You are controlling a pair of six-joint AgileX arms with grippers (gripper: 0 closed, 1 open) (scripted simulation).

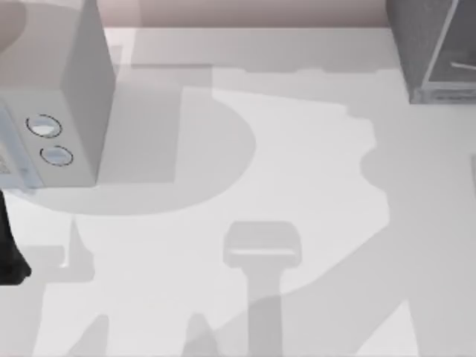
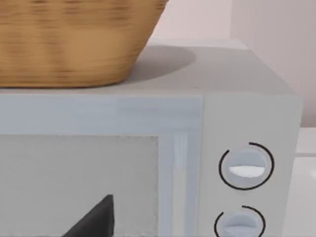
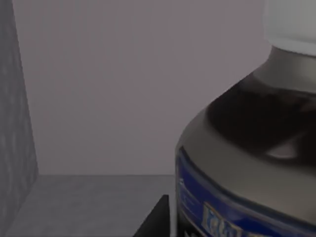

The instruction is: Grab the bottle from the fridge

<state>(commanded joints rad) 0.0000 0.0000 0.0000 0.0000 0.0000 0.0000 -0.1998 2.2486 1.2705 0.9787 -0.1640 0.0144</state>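
Little of our own body shows. In the top view, a matte black, rounded stretch of our left arm [image 1: 9,253] sits at the left edge, plain, without visible cables, screws or markings. In each wrist view, one dark, flat, angular finger [image 2: 96,219] [image 3: 154,221] pokes in, its surface smooth and unmarked black.

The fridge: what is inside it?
A bottle with a white cap stands inside the fridge, on its grey floor beside the wall. The bottle's lower part is out of frame.

Bottle [image 3: 247,163] label band print blurred; no readable text.
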